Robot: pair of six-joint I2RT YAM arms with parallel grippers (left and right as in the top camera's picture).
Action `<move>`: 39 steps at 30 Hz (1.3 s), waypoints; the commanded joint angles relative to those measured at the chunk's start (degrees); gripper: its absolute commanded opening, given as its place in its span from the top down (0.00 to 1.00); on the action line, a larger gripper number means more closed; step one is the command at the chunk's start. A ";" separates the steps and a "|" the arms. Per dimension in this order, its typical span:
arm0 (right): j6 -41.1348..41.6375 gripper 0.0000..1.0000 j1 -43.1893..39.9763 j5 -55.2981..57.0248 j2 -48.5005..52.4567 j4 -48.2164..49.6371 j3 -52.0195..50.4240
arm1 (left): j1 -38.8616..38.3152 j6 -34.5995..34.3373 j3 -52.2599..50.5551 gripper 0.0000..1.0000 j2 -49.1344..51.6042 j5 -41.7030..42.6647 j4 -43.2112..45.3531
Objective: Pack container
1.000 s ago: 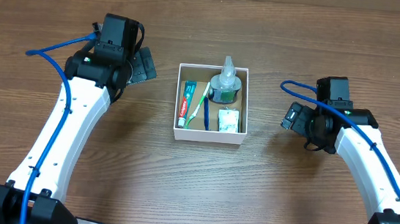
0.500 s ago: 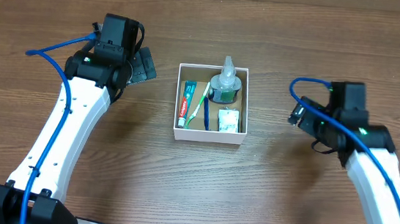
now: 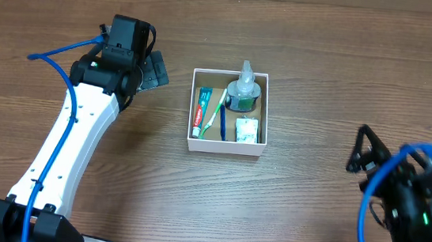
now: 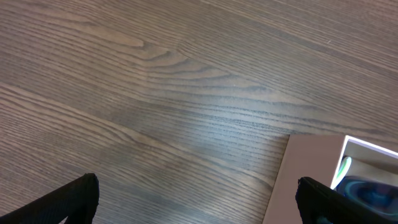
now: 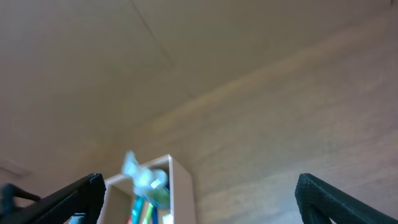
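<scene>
- Your left gripper (image 4: 196,202) spreads wide, empty, above the wood-grain desk (image 4: 155,93); your right gripper (image 5: 200,199) likewise gapes, holding nothing.
- Square white-walled container (image 3: 225,147), brown cardboard inside, sits mid-desk, toward the far edge.

Right of the container (image 3: 225,147), the right arm (image 3: 410,207) is just a smear, partly cut off at the edge. Through the right wrist camera the container (image 5: 180,199) looks blurred, its lower part cropped.

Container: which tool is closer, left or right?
Left. The left tool sits just off the container's upper-left corner in the overhead view; the right tool is farther off, toward its lower right.
</scene>
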 commanded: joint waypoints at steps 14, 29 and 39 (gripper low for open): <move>-11.61 0.00 -0.07 8.24 -23.02 -0.31 -3.58 | 0.09 1.14 1.31 0.00 -1.36 -0.83 0.07; -13.09 0.00 -0.11 4.63 -28.39 44.68 -37.20 | 0.09 1.14 1.29 0.00 -1.36 -0.83 0.07; -12.61 0.00 -0.11 2.25 -28.39 61.61 -53.33 | 0.09 1.14 1.29 0.00 -1.36 -0.83 0.07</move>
